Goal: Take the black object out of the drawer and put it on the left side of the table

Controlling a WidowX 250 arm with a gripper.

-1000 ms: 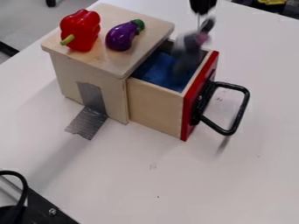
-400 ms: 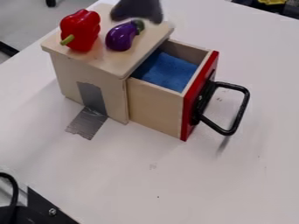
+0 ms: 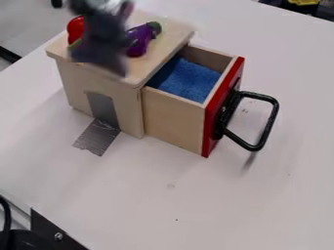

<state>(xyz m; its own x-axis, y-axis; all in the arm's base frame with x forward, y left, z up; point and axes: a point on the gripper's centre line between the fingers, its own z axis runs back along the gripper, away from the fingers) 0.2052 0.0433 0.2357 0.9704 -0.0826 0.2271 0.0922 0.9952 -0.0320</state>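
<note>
Nearest you, well apart from the wooden box (image 3: 98, 78), a black metal plate (image 3: 49, 232) and a black cable (image 3: 6, 217) sit at the worktop (image 3: 176, 195) corner. Next, grey tape (image 3: 100, 134) runs down the box's near wall onto the worktop. Beside that wall, the box's drawer (image 3: 173, 117) is pulled out: red front panel (image 3: 214, 122), black loop handle (image 3: 271, 119) sticking out away from the box, blue lining (image 3: 187, 80) inside. Your black object (image 3: 104, 41) is out of the drawer, hanging over the box top near its edge farthest from the drawer. Blurry, dark grey, pinkish bit up high. Behind it on the box top: purple eggplant (image 3: 139, 38), green cap, partly covered, and red pepper (image 3: 73, 29), mostly covered. Your end effector (image 3: 85, 6), blurred above the box, is clamped on the black object. Farthest, well beyond the box, something yellow (image 3: 304, 2).
</note>
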